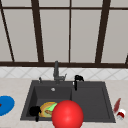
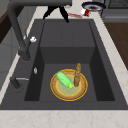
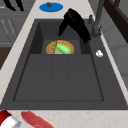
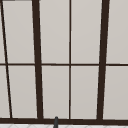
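Observation:
My right hand [image 1: 78, 79] hangs over the back rim of the dark sink [image 1: 110, 100], just right of the faucet [image 1: 56, 71], fingers straight and pointing down, holding nothing. In the right side view this right hand [image 3: 75, 23] floats above the basin beside the faucet [image 3: 98, 15]. My left hand [image 1: 35, 111] hovers at the sink's front left corner, fingers relaxed downward and empty; the left hand [image 3: 11, 3] also shows top left in the right side view. A yellow-rimmed plate [image 2: 56, 91] lies in the basin with a green vegetable [image 2: 63, 79] and a brown stick [image 2: 77, 74] on it.
A big red ball [image 1: 67, 115] shows close up in the front view, covering part of the plate. A blue plate [image 1: 5, 105] lies on the left counter. On the right counter are a red strip [image 1: 116, 105] and a red-and-white can [image 1: 121, 114]. A dark pan [image 2: 93, 5] stands beyond.

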Controlling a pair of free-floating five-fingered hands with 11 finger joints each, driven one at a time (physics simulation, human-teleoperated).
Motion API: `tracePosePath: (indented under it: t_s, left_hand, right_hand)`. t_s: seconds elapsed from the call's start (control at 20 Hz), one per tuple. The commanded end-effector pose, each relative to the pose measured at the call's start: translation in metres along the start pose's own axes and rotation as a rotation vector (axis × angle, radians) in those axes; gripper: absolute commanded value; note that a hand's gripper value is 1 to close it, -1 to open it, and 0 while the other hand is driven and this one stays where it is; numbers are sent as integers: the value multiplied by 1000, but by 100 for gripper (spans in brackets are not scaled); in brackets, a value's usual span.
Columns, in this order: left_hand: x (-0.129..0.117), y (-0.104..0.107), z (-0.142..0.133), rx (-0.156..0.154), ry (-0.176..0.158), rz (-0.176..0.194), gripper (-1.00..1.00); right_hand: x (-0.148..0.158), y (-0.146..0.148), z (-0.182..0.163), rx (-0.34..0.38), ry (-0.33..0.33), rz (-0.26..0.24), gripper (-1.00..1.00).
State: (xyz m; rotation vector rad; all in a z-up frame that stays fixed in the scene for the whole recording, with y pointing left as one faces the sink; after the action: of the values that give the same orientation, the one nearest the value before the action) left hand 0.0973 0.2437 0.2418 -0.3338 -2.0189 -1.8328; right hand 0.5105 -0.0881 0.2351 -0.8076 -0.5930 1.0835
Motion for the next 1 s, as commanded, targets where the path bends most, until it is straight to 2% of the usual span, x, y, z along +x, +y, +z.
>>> tracePosePath:
  t_s: [0.0,0.35,0.95]
  left_hand:
    - [0,0,0,0,0,0,0]
    - [0,0,0,0,0,0,0]
    - [0,0,0,0,0,0,0]
  right_hand:
    - [-7,2,3,-7,-21,9,-100]
    - [-28,10,26,-2,-153,36,-100]
    - [-59,17,63,3,-302,46,-100]
